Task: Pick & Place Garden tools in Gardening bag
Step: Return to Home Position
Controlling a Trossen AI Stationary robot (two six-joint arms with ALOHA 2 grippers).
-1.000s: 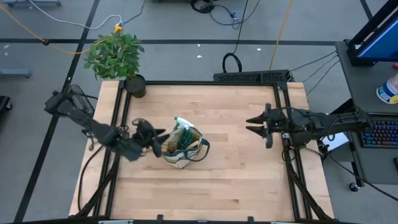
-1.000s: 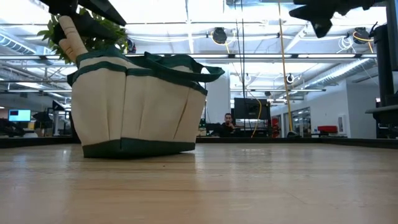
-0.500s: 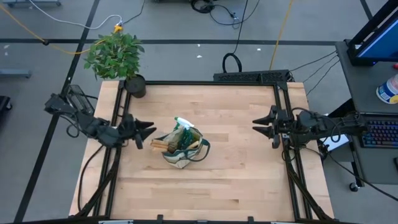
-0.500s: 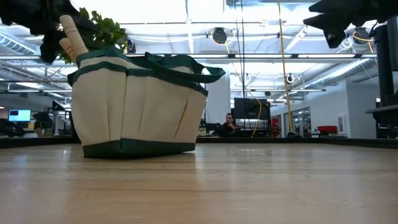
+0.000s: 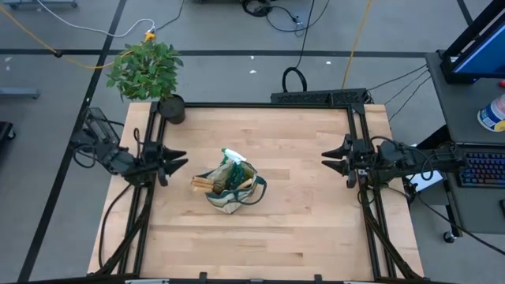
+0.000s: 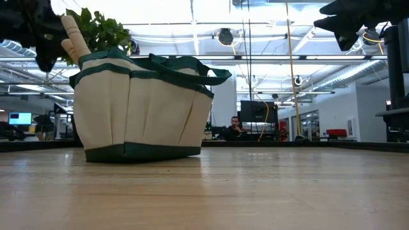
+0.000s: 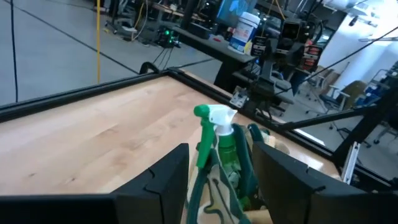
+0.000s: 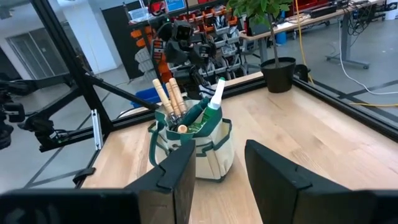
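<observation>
- sitting upright near the middle of the desk (image 5: 276, 237), the gardening bag (image 5: 225, 207) is carrying the green spray bottle (image 5: 230, 160) and several wooden tool handles (image 5: 203, 183), which are sticking up past its rim.
- no garden tools are showing loose on the desk, so the packing looks finished and the step in hand reads as sending both arms to their rest poses.
- the left end effector (image 5: 175, 164) is hovering at the desk's left edge, near the bag but not touching it, with its fingers spread and nothing between them.
- the right end effector (image 5: 331, 160) is hanging at the right edge, well apart from the bag, also spread and carrying nothing.
- the next move is probably calling for each arm to fold in over its own side of the desk, with no grasp needed.
- the black frame rail (image 5: 150, 142) is running just beside the left end effector, so that arm has little room at the edge.
- the potted plant (image 5: 146, 69) is standing at the far left corner, away from both arms.
- the desk's near half is giving open room.
</observation>
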